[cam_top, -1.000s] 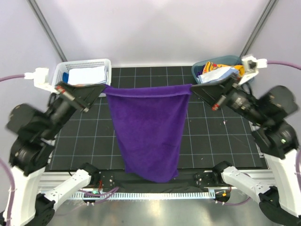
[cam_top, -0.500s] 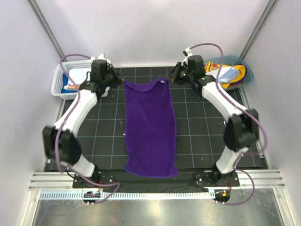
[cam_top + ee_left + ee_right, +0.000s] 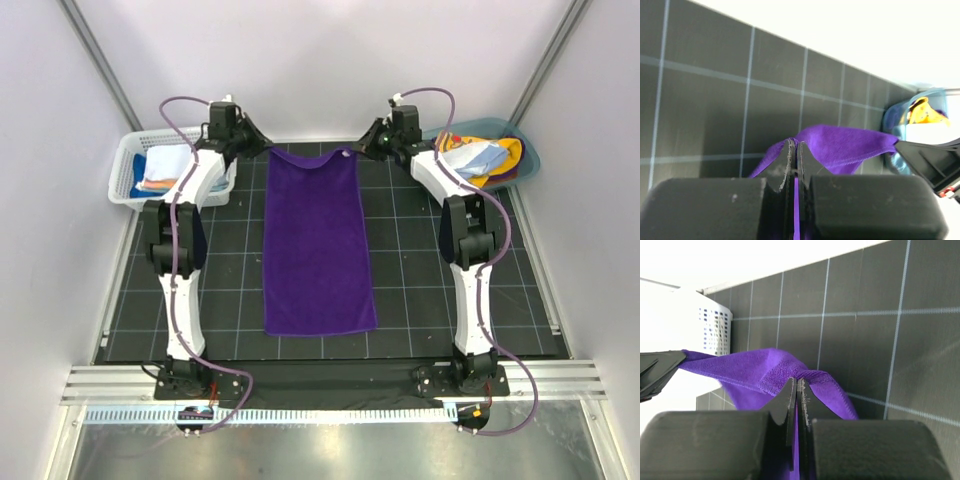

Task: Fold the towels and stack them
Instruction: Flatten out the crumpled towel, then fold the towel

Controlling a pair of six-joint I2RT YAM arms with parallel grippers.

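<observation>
Top external view: the purple towel [image 3: 318,245] lies partly on the counter [image 3: 420,280], its far edge held up in the air, running from the two grippers back toward the arm bases. The left gripper [image 3: 262,147] is clamped on its far left corner, and the right gripper [image 3: 363,148] is clamped on its far right corner. The white basket [image 3: 125,172] sits just outside the left gripper and the teal tub [image 3: 528,160] outside the right.

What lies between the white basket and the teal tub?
In the top view, the purple towel, its far corners pinched by the left hand and right hand.
</observation>
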